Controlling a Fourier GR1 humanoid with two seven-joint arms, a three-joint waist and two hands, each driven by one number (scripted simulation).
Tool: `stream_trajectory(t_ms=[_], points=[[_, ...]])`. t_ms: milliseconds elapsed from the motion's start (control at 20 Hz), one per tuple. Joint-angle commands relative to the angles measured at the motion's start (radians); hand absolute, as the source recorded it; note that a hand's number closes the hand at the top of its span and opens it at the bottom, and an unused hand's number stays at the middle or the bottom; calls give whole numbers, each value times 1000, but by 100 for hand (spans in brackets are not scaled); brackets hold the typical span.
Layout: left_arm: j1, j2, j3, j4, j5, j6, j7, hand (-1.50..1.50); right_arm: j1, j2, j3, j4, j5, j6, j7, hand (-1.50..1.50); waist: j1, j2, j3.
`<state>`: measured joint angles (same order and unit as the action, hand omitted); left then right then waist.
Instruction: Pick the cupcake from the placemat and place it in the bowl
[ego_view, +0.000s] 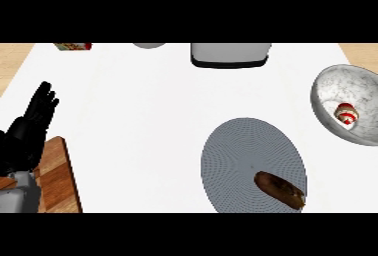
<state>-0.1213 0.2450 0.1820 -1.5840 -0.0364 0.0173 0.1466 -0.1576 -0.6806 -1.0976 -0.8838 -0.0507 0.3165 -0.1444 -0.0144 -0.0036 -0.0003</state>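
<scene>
Lying on its side in the marbled bowl (328, 87) at the right edge of the white tabletop (140, 105), the cupcake (347, 114) shows its red-and-white top and rests against the inner wall nearer the robot. It is already off the grey oval placemat (240, 145), so the task looks finished as things lie.

The left hand (33, 122) stands at the left edge of the view, fingers straight and apart, holding nothing, just above a wooden board (59, 175); it is at rest. The right hand does not show at all.

On the placemat a brown, elongated item (280, 190) remains near its lower right rim (possibly a pastry or bread, hard to tell). Along the far edge sit a white appliance (230, 54), a pale rounded thing (150, 45) cut off by the frame, and a small red-and-cream box (74, 46).

What could go wrong from here, as a judgement: the right arm, wherever it is, may pass close to the bowl on any further move, and a brush against the rim could tip or slide the bowl, which stands near the tabletop's right edge. The cupcake could also roll within the bowl, being on its side. A needless second reach might disturb the brown item instead.
</scene>
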Motion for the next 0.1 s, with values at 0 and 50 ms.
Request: stream_trajectory(t_ms=[0, 50], points=[[-124, -2, -4, 100, -29, 31, 32, 0, 66, 5, -39, -28, -95, 90, -34, -150, -2, 3, 0], [-3, -9, -5, 31, -15, -2, -30, 0, 121, 3, -65, -84, -131, 119, 7, -150, 4, 1, 0]])
